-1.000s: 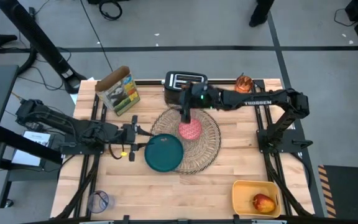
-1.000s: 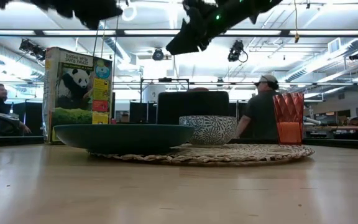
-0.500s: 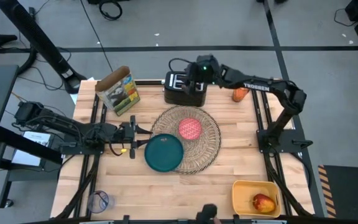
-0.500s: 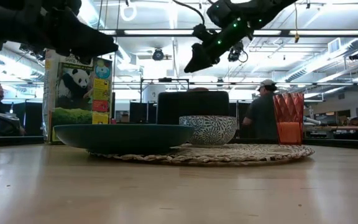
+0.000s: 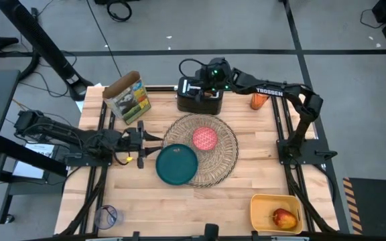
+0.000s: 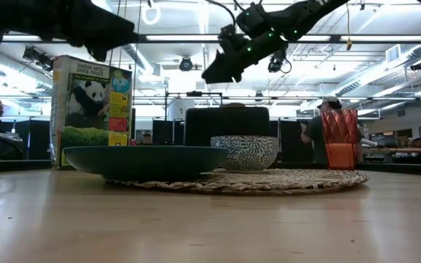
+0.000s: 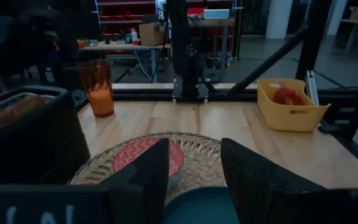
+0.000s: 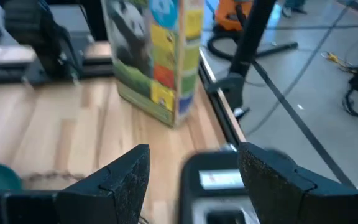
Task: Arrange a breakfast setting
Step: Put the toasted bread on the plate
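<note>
Currently the right gripper (image 5: 198, 86) hovers open above the black toaster (image 5: 194, 102), while the left gripper (image 7: 194, 171), jaws apart, waits beside the teal plate (image 5: 177, 164)

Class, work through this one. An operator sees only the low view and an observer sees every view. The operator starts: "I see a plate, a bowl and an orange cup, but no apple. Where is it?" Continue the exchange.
Observer: The red-yellow apple lies in a yellow bin at the table's front right corner, out of your view.
Operator: Is there any toast?
Observer: Yes. A brown toast slice sits in a slot of the black toaster.
Operator: Which arm is above the toaster?
Observer: The right gripper, open and empty. The left gripper waits open beside the teal plate.
</note>
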You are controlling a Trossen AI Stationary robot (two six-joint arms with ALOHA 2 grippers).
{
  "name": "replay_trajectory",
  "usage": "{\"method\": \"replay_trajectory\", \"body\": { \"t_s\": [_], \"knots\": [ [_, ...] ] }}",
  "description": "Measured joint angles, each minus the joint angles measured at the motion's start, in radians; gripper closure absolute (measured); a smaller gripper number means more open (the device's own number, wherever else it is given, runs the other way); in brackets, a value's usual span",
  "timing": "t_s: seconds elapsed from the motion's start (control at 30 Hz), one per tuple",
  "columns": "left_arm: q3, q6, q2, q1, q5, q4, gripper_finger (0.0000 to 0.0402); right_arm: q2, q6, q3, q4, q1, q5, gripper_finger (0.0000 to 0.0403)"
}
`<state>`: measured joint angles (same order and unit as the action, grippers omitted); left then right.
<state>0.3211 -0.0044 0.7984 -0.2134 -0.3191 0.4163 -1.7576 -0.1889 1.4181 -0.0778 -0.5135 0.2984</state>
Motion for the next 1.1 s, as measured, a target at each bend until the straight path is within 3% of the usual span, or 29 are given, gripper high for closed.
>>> {"method": "replay_trajectory", "body": {
  "t_s": [0.33,0.7,1.1],
  "knots": [
    [-0.002,0.016,-0.065,-0.016,0.001,-0.023,0.0248,0.001,0.076,0.0,0.224,0.074,-0.02,0.0158],
    [-0.002,0.011,-0.127,-0.075,0.003,-0.084,0.0248,0.037,0.109,0.0,0.268,0.111,-0.024,0.0158],
    [-0.002,-0.063,-0.245,-0.13,0.003,-0.294,0.0248,0.058,0.029,0.0,-0.037,0.112,-0.203,0.0158]
  ]
}}
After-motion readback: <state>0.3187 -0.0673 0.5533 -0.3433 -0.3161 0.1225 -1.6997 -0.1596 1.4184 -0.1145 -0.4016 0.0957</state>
